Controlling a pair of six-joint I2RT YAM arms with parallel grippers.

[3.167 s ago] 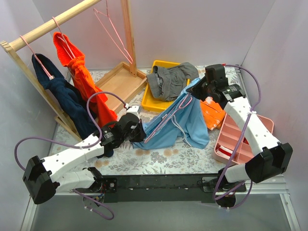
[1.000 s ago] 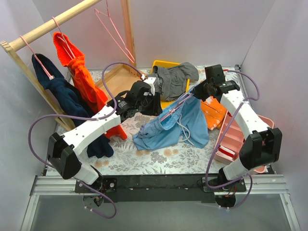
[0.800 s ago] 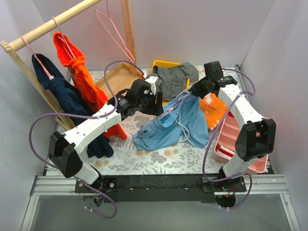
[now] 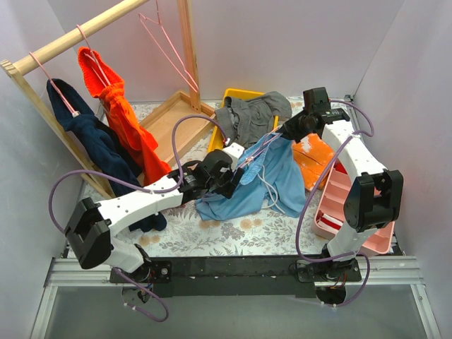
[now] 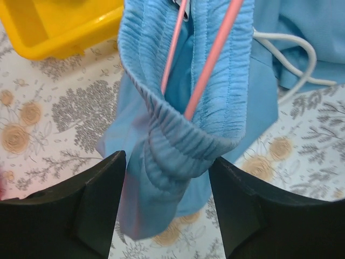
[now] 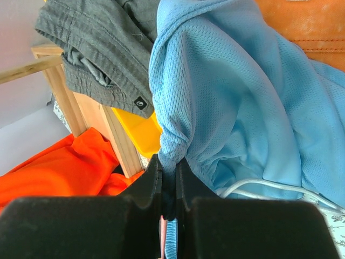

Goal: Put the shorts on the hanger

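The light-blue shorts [image 4: 279, 176] hang slantwise over the flowered table, threaded on the pink hanger [image 4: 256, 154]. My right gripper [image 4: 286, 131] is shut on the upper bunch of blue fabric [image 6: 226, 91] together with the hanger wire [image 6: 163, 229]. My left gripper [image 4: 229, 180] sits at the lower end. Its fingers [image 5: 94, 205] stand open on either side of the gathered waistband [image 5: 183, 151], which the two pink wires [image 5: 213, 59] run into. The white drawstring [image 5: 291, 54] trails to the right.
A yellow tray [image 4: 236, 95] holds dark grey shorts [image 4: 251, 116]. An orange cloth [image 4: 314, 159] lies by a pink tray [image 4: 346, 205]. A wooden tray [image 4: 173, 123] and a wooden rack [image 4: 78, 35] with orange and navy garments and a spare pink hanger [image 4: 169, 49] stand at left.
My left gripper has moved a little toward the yellow tray, at the low end of the shorts, with its fingers wider. The right gripper keeps its hold and has come down and a little sideways.
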